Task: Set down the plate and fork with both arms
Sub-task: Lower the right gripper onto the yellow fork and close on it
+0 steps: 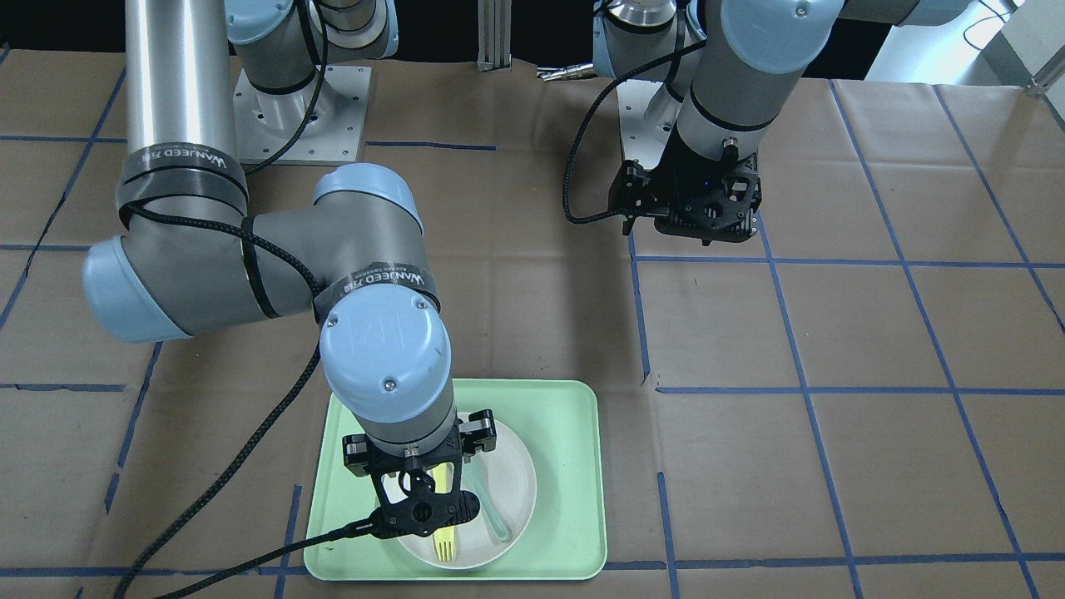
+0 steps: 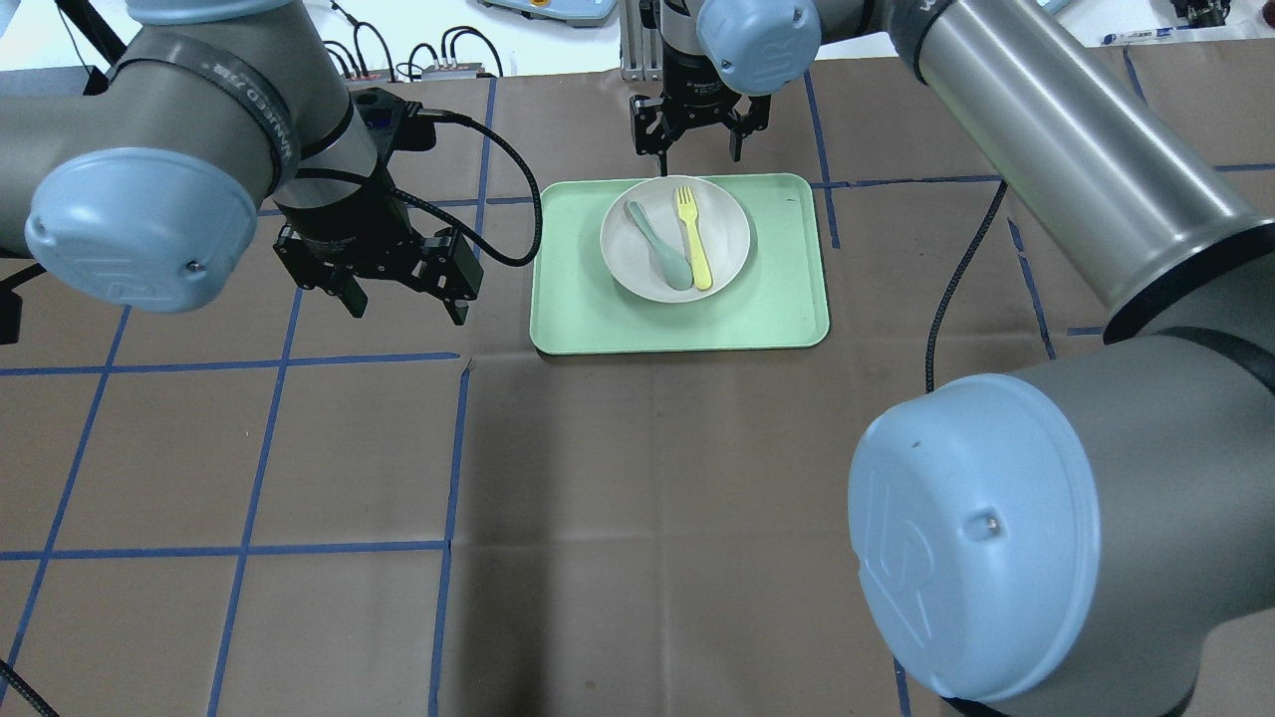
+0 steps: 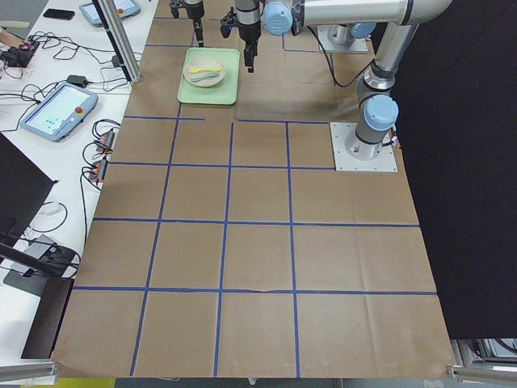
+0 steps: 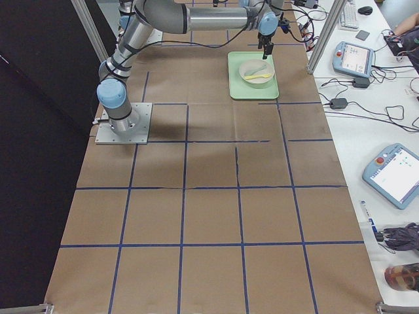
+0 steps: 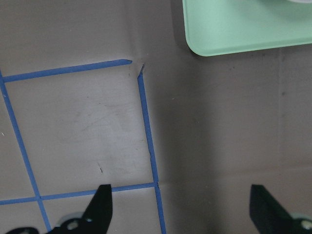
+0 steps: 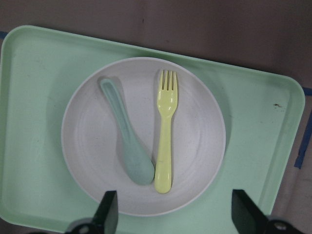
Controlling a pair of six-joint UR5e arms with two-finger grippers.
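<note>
The off-white plate (image 2: 725, 231) sits on a pale green tray (image 2: 578, 289). The yellow fork (image 2: 692, 237) lies in the plate, next to a grey-green spoon (image 2: 662, 249). My right gripper (image 2: 699, 149) hangs open and empty above the plate's far rim. The right wrist view shows the plate (image 6: 195, 122), the fork (image 6: 165, 141) and the spoon (image 6: 127, 141) between the open gripper (image 6: 175, 217) fingers. My left gripper (image 2: 406, 304) is open and empty over bare table left of the tray. The left wrist view shows that open gripper (image 5: 183, 207) and a tray corner (image 5: 234, 24).
The table is covered in brown paper with a grid of blue tape lines (image 2: 269, 363). In the front-facing view the right arm (image 1: 383, 358) covers part of the tray (image 1: 557, 433) and plate (image 1: 512, 491). Operator pendants and cables lie beyond the table's far edge (image 3: 56, 109).
</note>
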